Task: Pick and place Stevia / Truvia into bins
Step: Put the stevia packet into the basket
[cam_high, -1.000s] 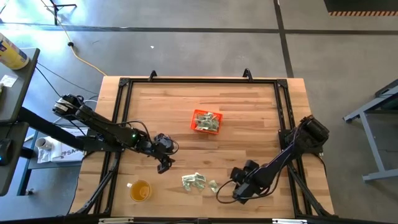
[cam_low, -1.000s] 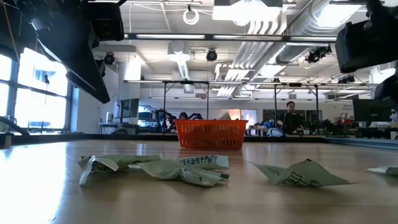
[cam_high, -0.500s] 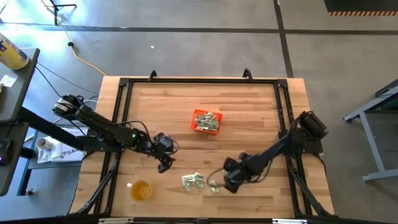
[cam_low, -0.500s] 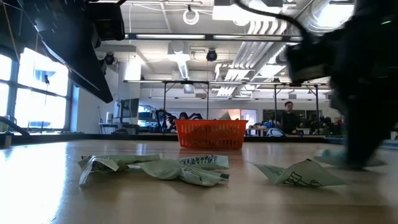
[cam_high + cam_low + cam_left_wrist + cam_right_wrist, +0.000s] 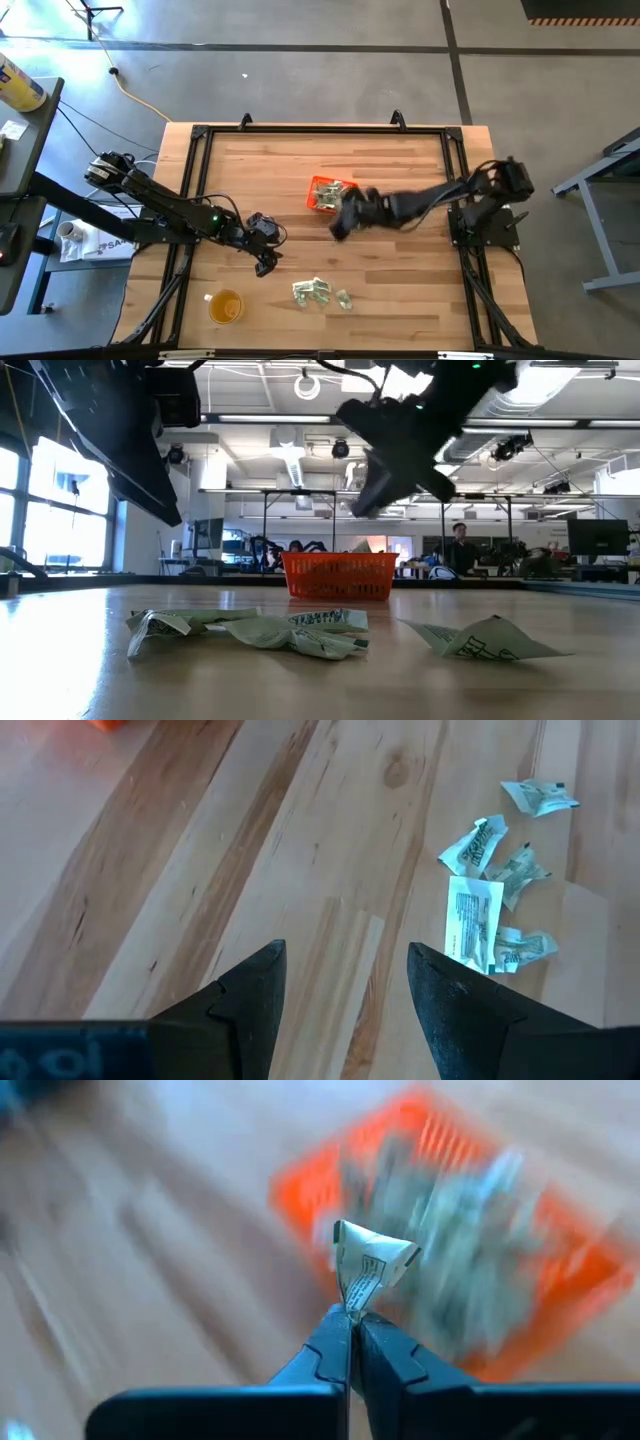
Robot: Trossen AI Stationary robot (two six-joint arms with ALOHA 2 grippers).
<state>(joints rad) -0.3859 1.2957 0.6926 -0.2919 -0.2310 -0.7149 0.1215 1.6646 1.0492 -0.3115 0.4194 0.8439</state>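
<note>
- A wooden table (image 5: 400, 290) is filling the high view, with an open workshop behind it and a person standing far beyond the orange bin (image 5: 322, 190) in the low view
- The orange bin is sitting near the table's middle, already holding a heap of sachets
- The right gripper (image 5: 340, 222) is hanging in the air just beside the bin, on its near side, fingers pinched tight on one crumpled sachet (image 5: 368, 1262) (the wrist view is showing the paper sticking up from the closed tips, the bin right behind it)
- The loose sachets (image 5: 318, 293) are lying in a small cluster well in front of the bin, towards the table's near edge; the yellow cup (image 5: 226, 306) is standing further out on the left arm's side
- The left gripper (image 5: 342, 980) is waiting with its fingers spread, empty, off to the bin's left and nearer the front edge
- Step in hand: carrying a sachet to the bin; next, it seems, the right gripper needs to come over the bin's walls and let go
</note>
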